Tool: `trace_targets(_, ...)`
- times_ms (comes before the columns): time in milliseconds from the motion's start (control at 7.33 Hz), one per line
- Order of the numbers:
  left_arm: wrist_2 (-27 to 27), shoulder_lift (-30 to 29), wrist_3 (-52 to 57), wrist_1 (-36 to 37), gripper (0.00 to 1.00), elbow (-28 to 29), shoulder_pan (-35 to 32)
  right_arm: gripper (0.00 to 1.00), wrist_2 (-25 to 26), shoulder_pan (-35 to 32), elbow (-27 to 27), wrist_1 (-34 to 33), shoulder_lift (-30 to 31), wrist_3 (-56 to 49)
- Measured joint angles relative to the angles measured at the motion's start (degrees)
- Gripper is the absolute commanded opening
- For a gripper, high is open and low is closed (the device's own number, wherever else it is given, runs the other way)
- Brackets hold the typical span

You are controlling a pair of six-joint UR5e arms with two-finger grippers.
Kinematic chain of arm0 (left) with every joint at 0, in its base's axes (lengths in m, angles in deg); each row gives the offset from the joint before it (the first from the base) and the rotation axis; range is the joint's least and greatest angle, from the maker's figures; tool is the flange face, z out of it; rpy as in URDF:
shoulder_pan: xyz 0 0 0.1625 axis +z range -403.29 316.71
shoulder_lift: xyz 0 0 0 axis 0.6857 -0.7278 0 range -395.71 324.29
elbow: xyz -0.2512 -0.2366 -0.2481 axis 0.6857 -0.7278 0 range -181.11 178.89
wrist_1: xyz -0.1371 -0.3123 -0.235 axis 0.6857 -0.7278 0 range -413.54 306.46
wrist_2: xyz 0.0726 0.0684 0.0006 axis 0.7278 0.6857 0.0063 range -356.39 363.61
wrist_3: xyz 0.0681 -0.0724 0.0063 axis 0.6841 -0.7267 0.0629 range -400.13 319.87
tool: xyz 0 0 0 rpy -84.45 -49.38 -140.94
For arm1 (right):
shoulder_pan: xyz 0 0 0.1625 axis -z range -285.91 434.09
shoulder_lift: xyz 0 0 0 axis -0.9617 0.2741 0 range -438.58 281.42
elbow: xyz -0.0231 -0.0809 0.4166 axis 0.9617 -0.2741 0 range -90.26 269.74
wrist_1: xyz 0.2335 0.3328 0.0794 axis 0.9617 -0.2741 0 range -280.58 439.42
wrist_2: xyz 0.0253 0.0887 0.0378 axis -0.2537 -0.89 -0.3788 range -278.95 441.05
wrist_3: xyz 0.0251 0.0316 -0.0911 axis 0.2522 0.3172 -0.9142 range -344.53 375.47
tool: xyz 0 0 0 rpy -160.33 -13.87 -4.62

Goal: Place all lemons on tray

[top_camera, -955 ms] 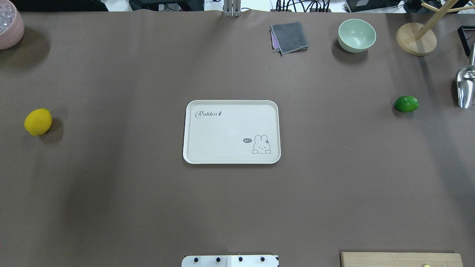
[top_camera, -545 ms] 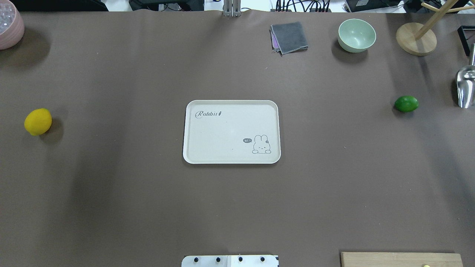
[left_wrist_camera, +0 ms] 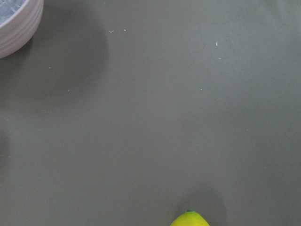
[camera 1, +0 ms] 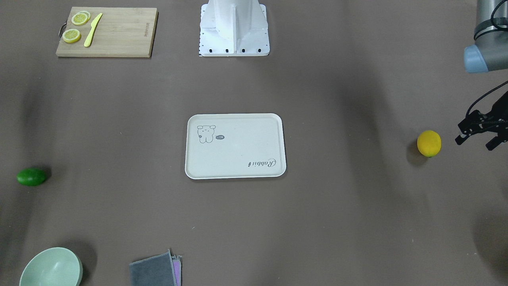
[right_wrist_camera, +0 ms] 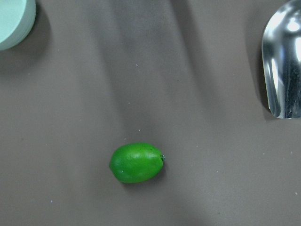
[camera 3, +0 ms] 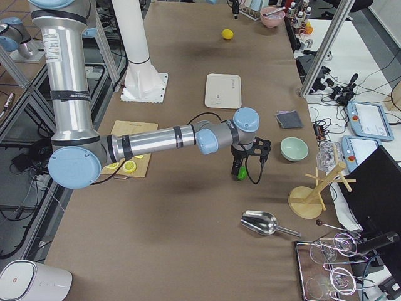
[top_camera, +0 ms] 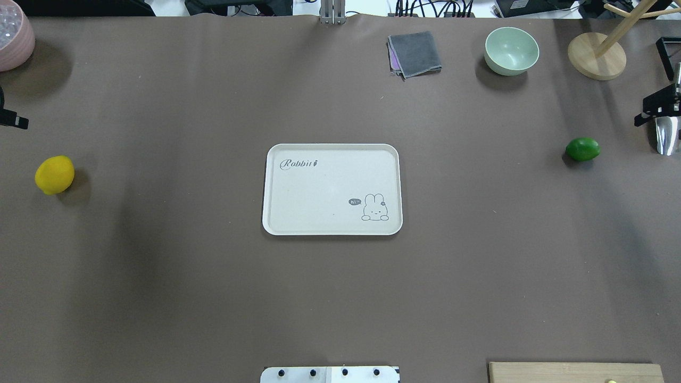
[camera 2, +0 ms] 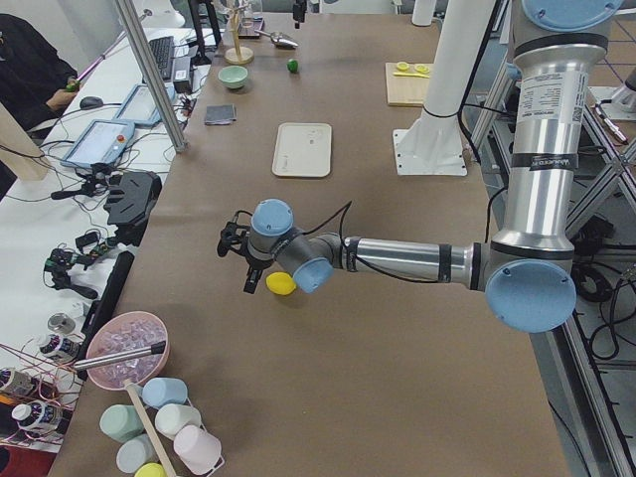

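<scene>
The yellow lemon (top_camera: 54,174) lies on the table far to the left of the cream tray (top_camera: 319,191), and its tip shows in the left wrist view (left_wrist_camera: 189,220). The green lemon (top_camera: 582,149) lies far to the right and shows whole in the right wrist view (right_wrist_camera: 136,162). The tray holds nothing. My left gripper (camera 1: 476,142) hovers open just outside the yellow lemon (camera 1: 429,143). My right gripper (top_camera: 657,109) is at the right edge, beyond the green lemon. Only part of it shows, but it is open.
A metal scoop (top_camera: 667,133) lies right beside the right gripper. A pink bowl (top_camera: 13,34) stands at the back left. A green bowl (top_camera: 511,50), a grey cloth (top_camera: 415,53) and a wooden stand (top_camera: 596,56) line the back. A bamboo board (camera 1: 107,33) holds lemon slices.
Both grippers have come into the overhead view at its left and right edges; neither showed before. The lemons and the tray have not moved.
</scene>
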Motion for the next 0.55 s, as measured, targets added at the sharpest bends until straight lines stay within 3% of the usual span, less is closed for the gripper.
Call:
trace_targets(273, 1.6, -1.8, -0.3, -0.1, 0.98, 1.9, 3.4, 1.0, 4.0, 3.8, -1.2, 0.0, -1.8, 9.8)
trace_targets(545, 3.4, -3.0, -0.3, -0.1, 0.98, 3.0, 7.2, 1.0, 4.8, 4.8, -2.0, 0.0, -2.5, 14.4)
